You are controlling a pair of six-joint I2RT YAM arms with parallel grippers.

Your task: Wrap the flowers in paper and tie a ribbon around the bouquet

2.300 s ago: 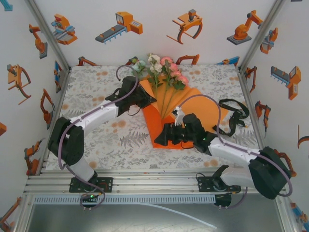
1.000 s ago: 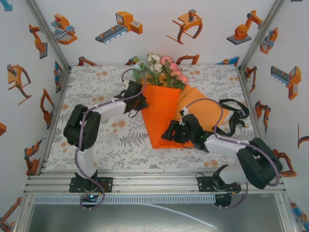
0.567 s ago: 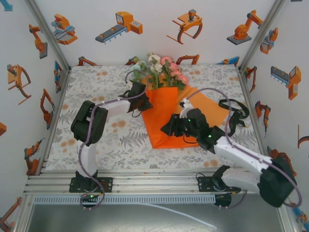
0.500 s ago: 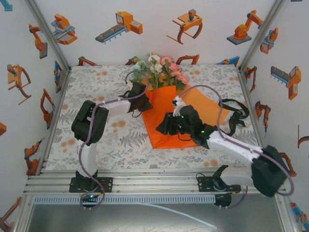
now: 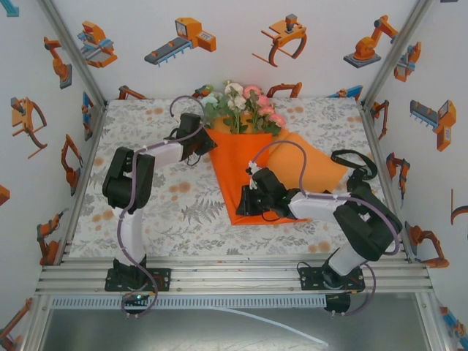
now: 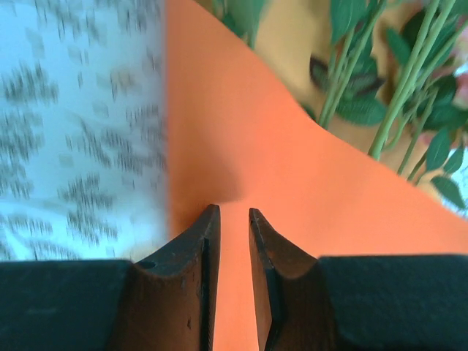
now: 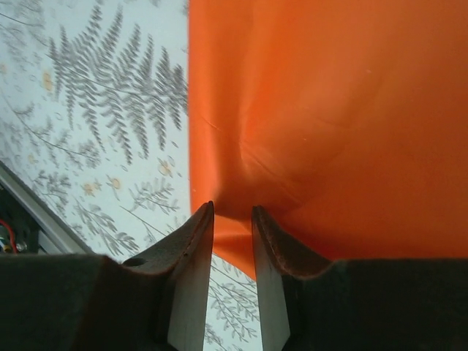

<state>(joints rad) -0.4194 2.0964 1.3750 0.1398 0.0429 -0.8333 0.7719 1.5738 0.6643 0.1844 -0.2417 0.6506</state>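
Top external view showed you mid-wrap: the paper (image 5: 245, 164) lay folded across the stems, with the flowers (image 5: 241, 106) poking out at its far end and its right side spread flat on the worktop (image 5: 146, 212). The ribbon (image 5: 356, 175) sat untouched, well apart to the right.

Your left end effector (image 6: 232, 212) was at the paper's far left corner, its jaws part open with the orange sheet running into the gap; I judged it had let go of the paper. Your right end effector (image 7: 232, 207) was part open over the paper's near left edge, where creases gathered into its jaws.

About two seconds earlier the stems lay bare on the open sheet; by now the left flap covered them. Your right arm had stayed by the near left edge and drawn its jaws in.

The step in hand looked like closing the cone. The next move probably called for carrying the right side over while the far corner was held down. You would need to pull gently, since thin paper tears or slips easily. Tying had not yet begun.
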